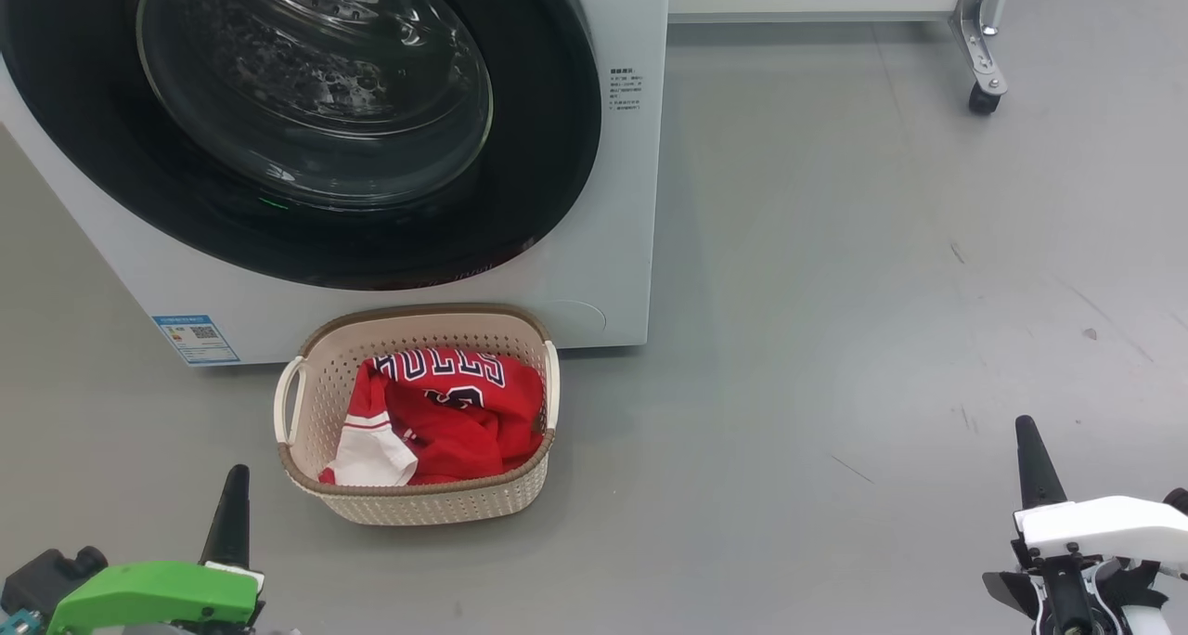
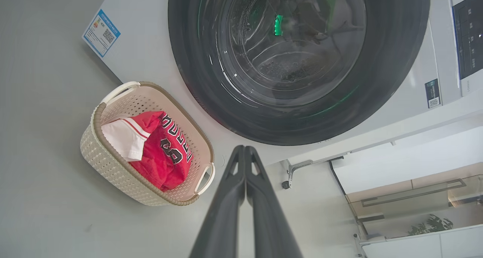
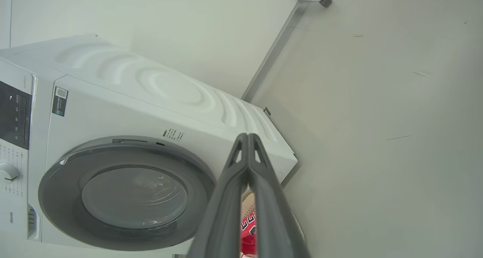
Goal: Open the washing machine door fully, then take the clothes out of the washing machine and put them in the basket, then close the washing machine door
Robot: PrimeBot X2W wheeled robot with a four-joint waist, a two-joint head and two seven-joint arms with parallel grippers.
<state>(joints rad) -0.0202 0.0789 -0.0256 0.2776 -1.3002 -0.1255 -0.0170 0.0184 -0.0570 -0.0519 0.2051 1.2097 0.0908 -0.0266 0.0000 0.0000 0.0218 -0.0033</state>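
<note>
clothes (red, crumpled) lie in the perforated cream basket.

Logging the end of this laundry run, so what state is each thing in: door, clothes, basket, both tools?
washing machine door: shut, flush against the washing machine front.
clothes: crumpled inside the basket.
basket: upright on the floor in front of the door, holding the clothes.
left tool: shut, holding nothing.
right tool: shut, holding nothing.
</note>
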